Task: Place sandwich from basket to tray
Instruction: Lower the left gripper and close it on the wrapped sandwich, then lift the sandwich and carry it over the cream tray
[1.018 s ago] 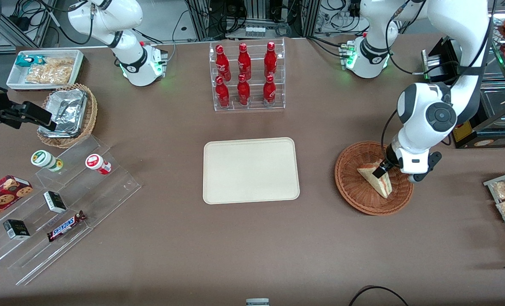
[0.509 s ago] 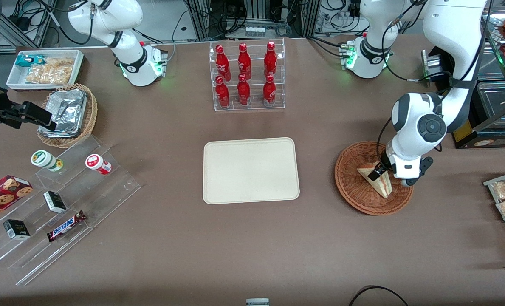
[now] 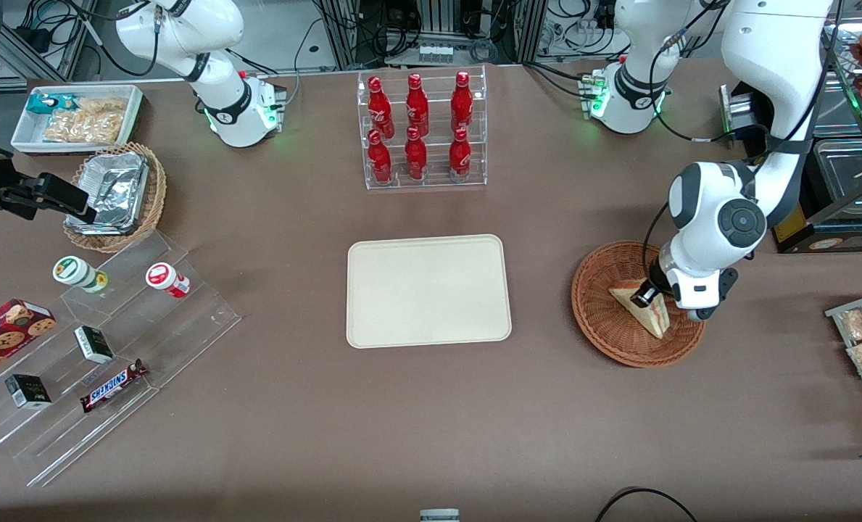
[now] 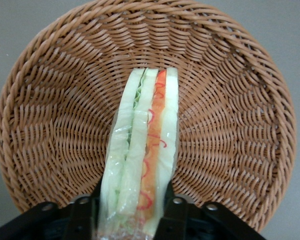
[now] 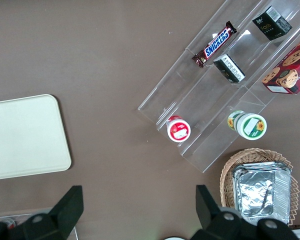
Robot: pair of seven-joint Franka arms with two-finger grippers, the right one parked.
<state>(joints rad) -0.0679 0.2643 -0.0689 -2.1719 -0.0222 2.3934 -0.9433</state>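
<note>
- You have the sandwich standing on edge in the basket, wrapped in clear film (likely slippery).
- Your gripper sits low over it, its 2 fingers pressed against both bread faces.
- Expect it light and soft: squeeze gently, or the filling squashes.
- The tray waits nearby.

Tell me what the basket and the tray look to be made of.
The basket, under the gripper whose fingers flank the sandwich, looks like reddish-brown woven wicker: interlaced strands show.
The tray looks like smooth matte cream plastic, or possibly a fibre composite: uniform, with no visible grain.
</note>
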